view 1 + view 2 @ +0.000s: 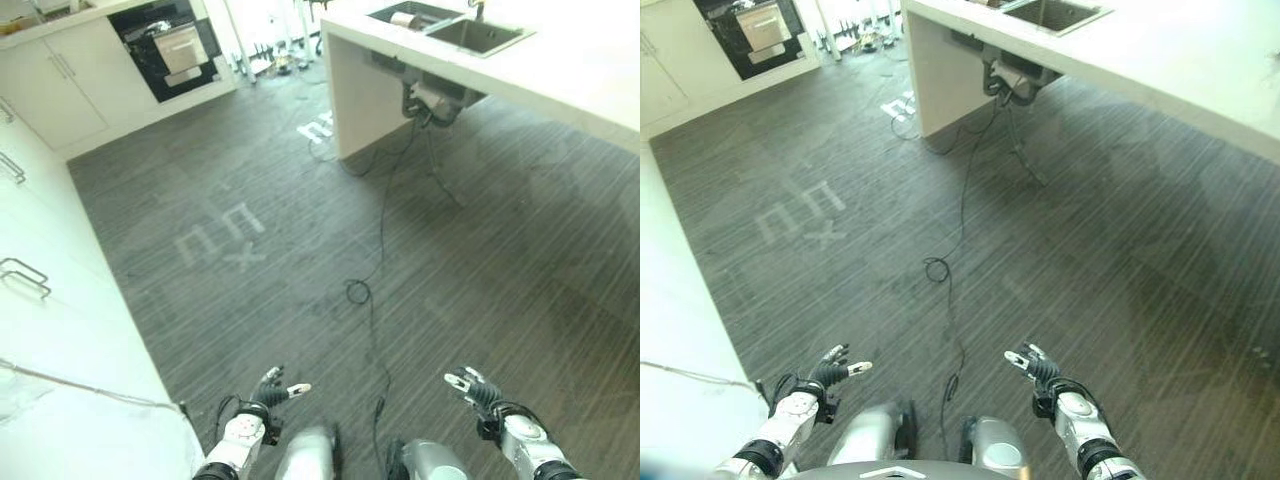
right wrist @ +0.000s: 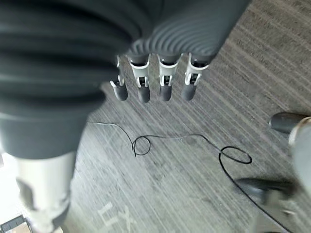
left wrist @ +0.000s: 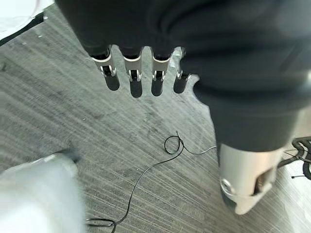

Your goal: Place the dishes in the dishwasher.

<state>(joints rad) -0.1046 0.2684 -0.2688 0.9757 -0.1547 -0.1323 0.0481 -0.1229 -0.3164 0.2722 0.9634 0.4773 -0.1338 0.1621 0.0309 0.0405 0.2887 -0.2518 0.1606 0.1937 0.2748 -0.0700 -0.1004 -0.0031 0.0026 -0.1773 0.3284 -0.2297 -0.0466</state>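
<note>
Both hands are held low over the dark striped floor (image 1: pixel 480 230), well apart from each other and empty. The left hand (image 1: pixel 270 388) is seen at the lower left of the head views with its fingers (image 3: pixel 135 80) relaxed and spread, thumb (image 3: pixel 245 187) apart from them, nothing held; its wrist view looks past the fingertips at bare floor. The right hand (image 1: pixel 472 385) is seen at the lower right in the same loose, spread pose (its fingers (image 2: pixel 165 82) hang in a row over the floor), and nothing is gripped by it either.

A white bench (image 1: pixel 560 70) stands at the far right, and a steel sink (image 1: pixel 478 34) with 2 basins is set into its top. What lies in the nearer basin cannot be made out; a pale round object is seen in the farther one, too small to be identified, so it cannot be told where the dishes are. At the far left corner, a dishwasher (image 1: pixel 168 42) with a dark front is built into a run of white cabinets (image 1: pixel 60 75), well apart from both hands. White tape marks (image 1: pixel 220 235) are stuck on the floor between the robot and the cabinets.
</note>
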